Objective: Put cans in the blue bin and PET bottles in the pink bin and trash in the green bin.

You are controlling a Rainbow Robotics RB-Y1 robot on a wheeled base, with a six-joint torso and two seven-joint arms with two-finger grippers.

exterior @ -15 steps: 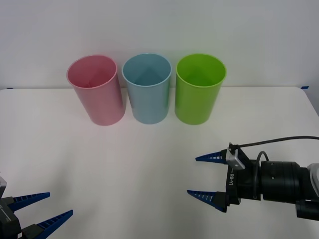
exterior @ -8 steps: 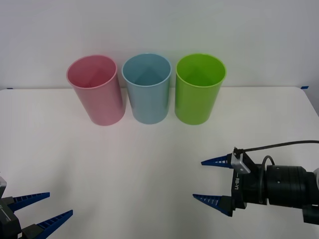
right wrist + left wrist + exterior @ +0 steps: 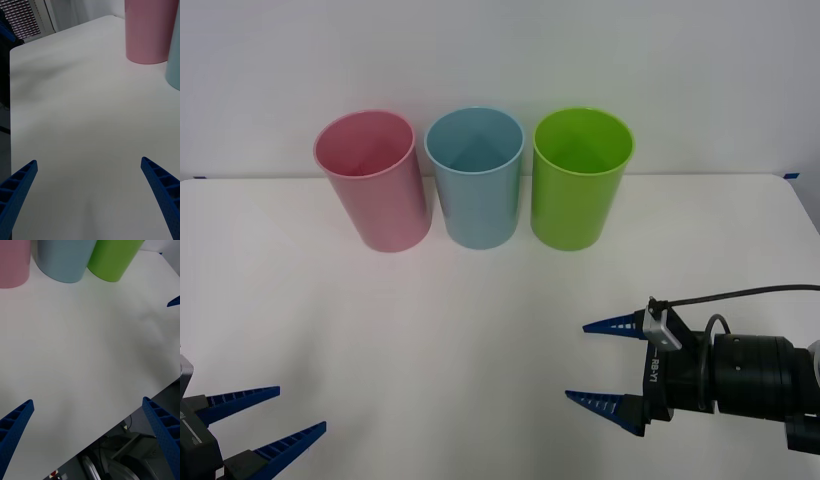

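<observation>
Three round bins stand in a row at the back of the white table: the pink bin (image 3: 372, 180) on the left, the blue bin (image 3: 475, 178) in the middle, the green bin (image 3: 580, 178) on the right. All three look empty from above. Cans, PET bottles and trash are out of view. My right gripper (image 3: 577, 362) hovers open over the near right of the table, fingers pointing left, holding nothing. Its wrist view faces the pink bin (image 3: 150, 30) and the blue bin (image 3: 174, 63). My left gripper (image 3: 300, 408) stands open at the near left corner, holding nothing.
A white wall rises right behind the bins. The bare table (image 3: 480, 320) stretches between the bins and both grippers. In the left wrist view the table's near edge (image 3: 112, 423) drops to the floor, and one right fingertip (image 3: 173, 302) shows far off.
My right gripper has drawn back a little toward the near right of the table, still open. The left gripper and the bins have not moved.
</observation>
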